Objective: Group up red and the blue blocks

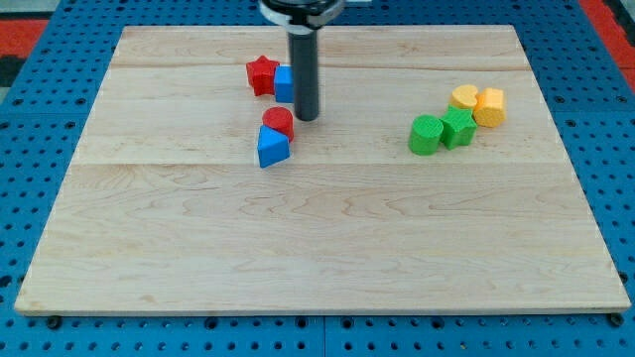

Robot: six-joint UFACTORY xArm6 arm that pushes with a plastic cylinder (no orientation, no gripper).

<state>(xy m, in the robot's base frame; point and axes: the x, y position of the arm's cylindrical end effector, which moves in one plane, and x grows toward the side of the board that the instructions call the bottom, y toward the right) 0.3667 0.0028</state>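
Note:
A red star block [261, 74] sits near the view's top, touching a blue cube [284, 84] on its right. Below them a red cylinder [279, 122] rests against a blue triangular block [272, 147]. My tip [307, 117] stands just right of the red cylinder and just below-right of the blue cube, whose right side the rod partly hides. I cannot tell whether the tip touches either block.
At the view's right, two green blocks [426, 134] [457, 127] and two yellow blocks [464, 97] [489, 106] sit in a tight cluster. The wooden board [317, 248] lies on a blue pegboard surface [30, 99].

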